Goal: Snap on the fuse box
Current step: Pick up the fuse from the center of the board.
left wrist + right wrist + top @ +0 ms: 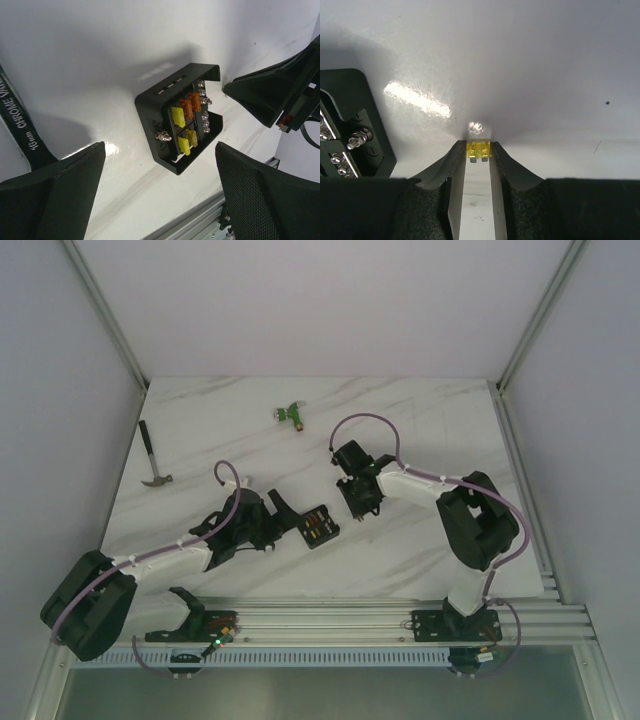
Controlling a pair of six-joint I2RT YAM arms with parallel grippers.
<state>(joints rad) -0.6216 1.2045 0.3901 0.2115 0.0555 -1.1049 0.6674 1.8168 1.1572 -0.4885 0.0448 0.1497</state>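
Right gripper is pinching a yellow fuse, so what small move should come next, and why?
Probably ease the right gripper toward the fuse box: the yellow fuse is clamped in its fingertips, and the box lies uncovered just beside it.

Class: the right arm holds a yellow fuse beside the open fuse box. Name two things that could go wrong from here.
The yellow fuse sits only at the very tips of the jaws of the right gripper, so it may slip or twist out.
The fuse box lies unheld on the table, with the left gripper open and clear of it; pressing on it might shove it aside.
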